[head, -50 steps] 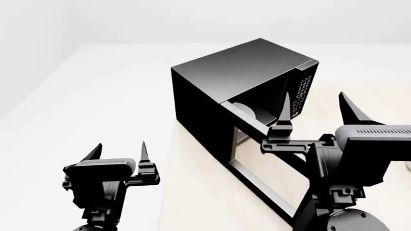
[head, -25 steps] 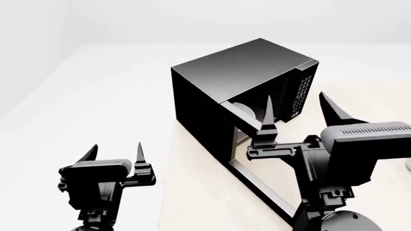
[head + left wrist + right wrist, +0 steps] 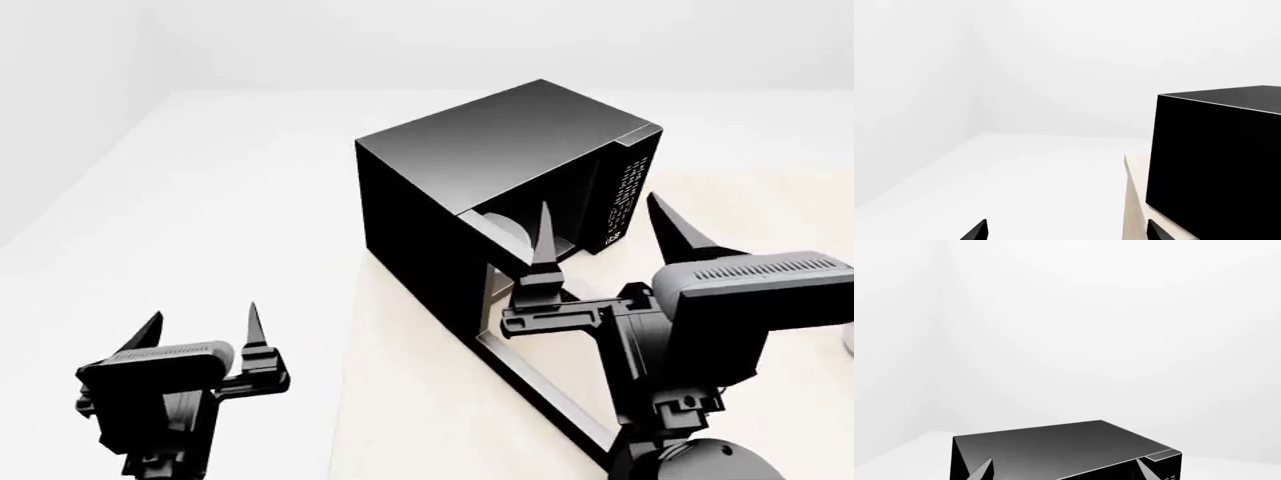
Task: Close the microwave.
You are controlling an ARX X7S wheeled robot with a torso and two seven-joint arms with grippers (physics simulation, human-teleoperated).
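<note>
Black fingers of the right gripper [image 3: 607, 235] are spreading wide, holding nothing, before the one microwave [image 3: 501, 180]. The left gripper [image 3: 200, 325] is likewise gaping empty.

Bright, even light; sharp, faint shadows

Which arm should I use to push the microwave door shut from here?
Right. The right hand hangs open above the microwave's swung-out door; the left hand sits off beside the counter, clear of the door.
</note>
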